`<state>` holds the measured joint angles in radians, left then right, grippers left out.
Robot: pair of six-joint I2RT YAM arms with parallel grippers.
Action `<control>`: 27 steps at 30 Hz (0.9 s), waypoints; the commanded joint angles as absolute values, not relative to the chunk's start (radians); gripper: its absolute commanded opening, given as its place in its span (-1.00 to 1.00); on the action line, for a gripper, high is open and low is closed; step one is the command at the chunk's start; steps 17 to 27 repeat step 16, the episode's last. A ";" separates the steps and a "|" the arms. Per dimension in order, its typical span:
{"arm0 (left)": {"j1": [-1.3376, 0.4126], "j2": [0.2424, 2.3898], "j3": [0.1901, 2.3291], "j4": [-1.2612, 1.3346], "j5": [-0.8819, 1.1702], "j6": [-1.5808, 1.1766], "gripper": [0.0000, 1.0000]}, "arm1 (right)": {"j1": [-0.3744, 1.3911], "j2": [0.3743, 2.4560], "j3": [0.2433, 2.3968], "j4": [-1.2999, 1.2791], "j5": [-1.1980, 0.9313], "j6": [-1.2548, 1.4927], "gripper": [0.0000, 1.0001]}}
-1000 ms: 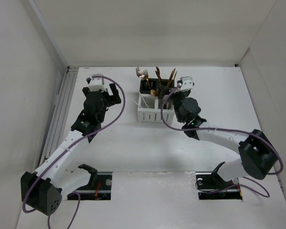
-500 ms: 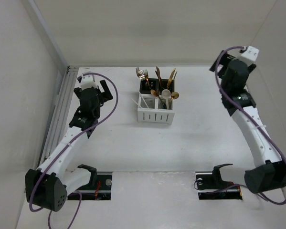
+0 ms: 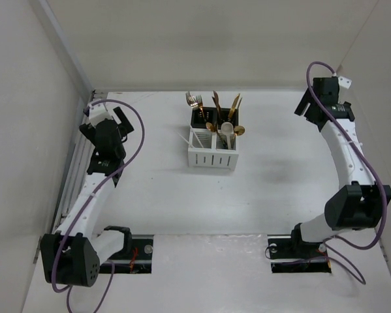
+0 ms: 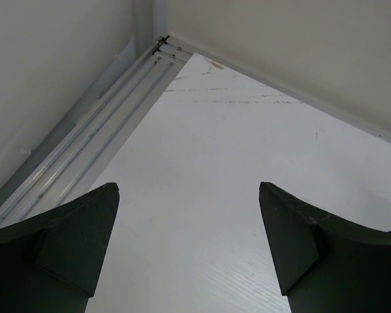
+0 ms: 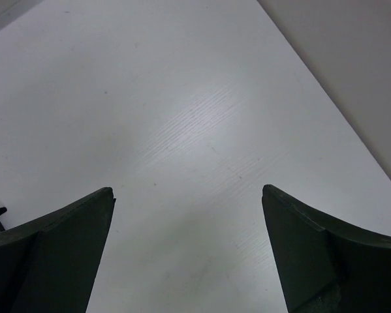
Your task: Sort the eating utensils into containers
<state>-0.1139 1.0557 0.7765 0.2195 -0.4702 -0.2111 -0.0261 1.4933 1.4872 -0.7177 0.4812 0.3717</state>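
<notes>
White caddy (image 3: 211, 159) mid-table | left fingers (image 4: 64, 251), right fingers (image 5: 51, 261) far off (both spread)

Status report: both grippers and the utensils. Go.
Left gripper open, empty. Right gripper open, empty. Utensils standing in the black caddy and white caddy. No loose utensil in view, nothing blocking.

utensils (image 3: 216, 104) half hidden, black caddy (image 3: 198, 118) partly behind white caddy (image 3: 211, 158)
</notes>
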 commanded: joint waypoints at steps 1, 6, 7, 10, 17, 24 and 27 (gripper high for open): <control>-0.107 1.060 0.773 0.256 -0.446 -0.221 0.73 | -0.032 1.477 1.549 -0.756 0.499 0.399 0.99; -0.107 1.071 0.773 0.245 -0.426 -0.244 0.73 | -0.032 1.457 1.549 -0.736 0.517 0.399 0.99; -0.107 1.080 0.773 0.245 -0.426 -0.244 0.73 | -0.032 1.457 1.549 -0.736 0.517 0.399 0.99; -0.107 1.089 0.773 0.245 -0.426 -0.244 0.73 | -0.032 1.448 1.539 -0.727 0.517 0.399 0.99; -0.107 1.089 0.773 0.255 -0.405 -0.244 0.73 | -0.032 1.396 1.483 -0.684 0.517 0.399 0.99; -0.107 1.089 0.773 0.255 -0.405 -0.244 0.73 | -0.032 1.396 1.483 -0.684 0.517 0.399 0.99; -0.107 1.089 0.773 0.255 -0.405 -0.244 0.73 | -0.032 1.396 1.483 -0.684 0.517 0.399 0.99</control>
